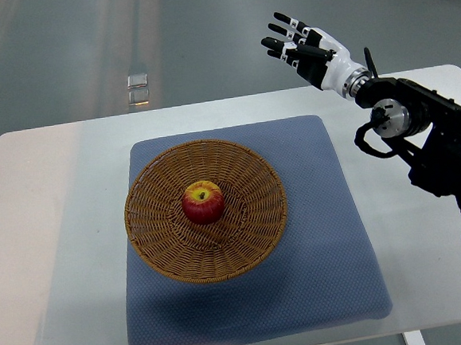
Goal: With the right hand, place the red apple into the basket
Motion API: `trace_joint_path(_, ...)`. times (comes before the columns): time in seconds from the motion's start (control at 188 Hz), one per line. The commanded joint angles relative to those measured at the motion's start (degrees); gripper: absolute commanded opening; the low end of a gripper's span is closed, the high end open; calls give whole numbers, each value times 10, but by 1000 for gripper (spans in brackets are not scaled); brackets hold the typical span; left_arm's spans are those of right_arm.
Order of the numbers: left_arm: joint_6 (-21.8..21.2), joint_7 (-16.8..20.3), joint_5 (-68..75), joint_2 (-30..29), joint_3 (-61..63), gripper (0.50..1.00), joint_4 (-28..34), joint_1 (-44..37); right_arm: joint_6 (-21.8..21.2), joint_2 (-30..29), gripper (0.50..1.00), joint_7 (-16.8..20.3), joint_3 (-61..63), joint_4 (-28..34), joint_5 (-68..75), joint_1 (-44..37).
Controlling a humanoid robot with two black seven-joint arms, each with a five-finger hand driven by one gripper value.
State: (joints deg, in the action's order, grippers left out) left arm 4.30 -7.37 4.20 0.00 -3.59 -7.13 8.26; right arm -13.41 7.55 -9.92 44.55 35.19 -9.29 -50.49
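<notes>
Red apple rests upright at centre of wicker basket; placement judged complete. Basket sits on blue mat, cushioning bench. Right hand raised beyond far bench edge, fingers extended, holding nothing.

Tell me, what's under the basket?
A blue cushion lies under the basket, on the white table. The cushion's middle is hidden beneath it.

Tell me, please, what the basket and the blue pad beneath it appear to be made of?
The basket looks like woven wicker or rattan: tan strands in matte concentric rings. The blue pad looks like soft fabric or foam, judging by its fine dotted texture and rounded edges.
</notes>
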Motion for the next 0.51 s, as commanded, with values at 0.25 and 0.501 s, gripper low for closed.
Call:
trace_joint_path(0.25,0,0,0,0,2,1000,-1,0,-4,-68,924,-34,73,-46,9,56)
trace_joint_path(0.501,0,0,0,0,2,1000,-1,0,-6,-68,924,-34,73,-48,31,61)
